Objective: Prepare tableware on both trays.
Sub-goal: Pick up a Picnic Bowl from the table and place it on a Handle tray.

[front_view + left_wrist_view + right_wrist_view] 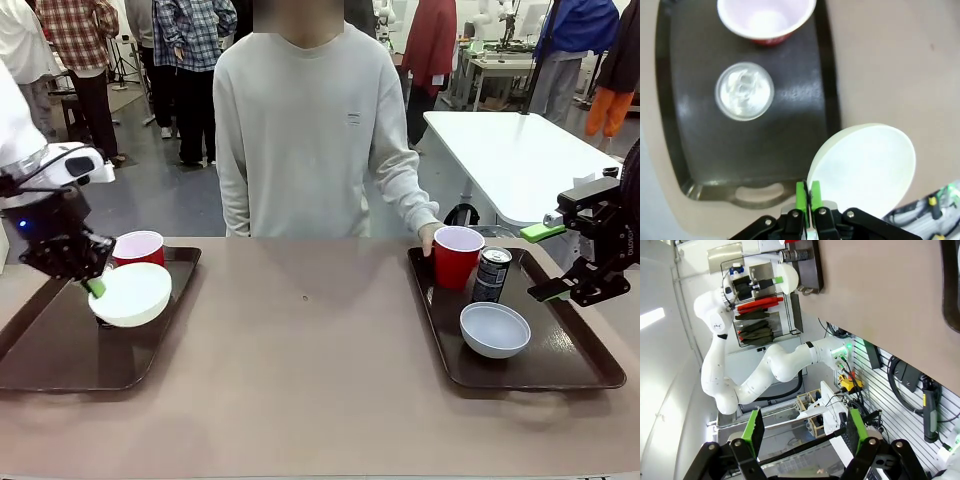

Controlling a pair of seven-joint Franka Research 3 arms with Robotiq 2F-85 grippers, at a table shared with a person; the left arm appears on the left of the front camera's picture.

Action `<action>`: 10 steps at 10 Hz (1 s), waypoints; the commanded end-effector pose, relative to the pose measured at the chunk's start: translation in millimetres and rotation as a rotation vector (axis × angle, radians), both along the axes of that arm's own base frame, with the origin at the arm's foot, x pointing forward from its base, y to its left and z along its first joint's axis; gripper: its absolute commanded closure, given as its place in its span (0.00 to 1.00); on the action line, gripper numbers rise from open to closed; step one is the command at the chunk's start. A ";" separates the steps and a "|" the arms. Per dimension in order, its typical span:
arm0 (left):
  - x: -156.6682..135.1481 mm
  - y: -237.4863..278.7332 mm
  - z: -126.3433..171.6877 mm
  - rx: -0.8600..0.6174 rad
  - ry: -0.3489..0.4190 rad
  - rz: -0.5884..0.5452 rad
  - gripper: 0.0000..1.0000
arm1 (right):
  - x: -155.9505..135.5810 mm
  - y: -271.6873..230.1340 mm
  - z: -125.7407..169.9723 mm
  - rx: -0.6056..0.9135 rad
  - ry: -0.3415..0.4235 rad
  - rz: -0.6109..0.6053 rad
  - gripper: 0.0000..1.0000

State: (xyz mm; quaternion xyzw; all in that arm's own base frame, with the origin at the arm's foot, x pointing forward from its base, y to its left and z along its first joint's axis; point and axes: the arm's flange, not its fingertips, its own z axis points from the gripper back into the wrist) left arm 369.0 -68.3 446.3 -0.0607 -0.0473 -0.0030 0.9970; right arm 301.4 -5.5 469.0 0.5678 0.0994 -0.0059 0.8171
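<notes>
Front view — left pincer (95, 287), at frame left, is clamped on the rim of a white bowl (131, 294), held tilted over the left tray (60, 350); red cup (139, 247) sits just behind. Right pincer (550, 262) hangs spread and empty at frame right.

Left wrist view — fingers (801, 195) pinch the bowl's lower-left rim; bowl spreads to lower right, partly past the tray edge. Can top (744, 91) lies upper left — free tray floor lies between, so setting down likely means shifting left.

Right wrist view — jaws wide, holding nothing.
</notes>
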 end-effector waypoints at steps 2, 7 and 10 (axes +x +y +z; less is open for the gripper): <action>6.5 20.4 -27.6 -0.008 0.031 0.035 0.96 | 0.2 1.9 -0.8 0.027 -0.015 0.002 0.13; 26.0 27.3 -71.6 0.186 0.080 0.087 0.96 | 0.2 1.9 -0.8 0.027 -0.015 0.002 0.13; 22.2 21.8 -66.8 0.172 0.077 0.037 0.37 | 0.2 1.9 -0.8 0.027 -0.015 0.002 0.13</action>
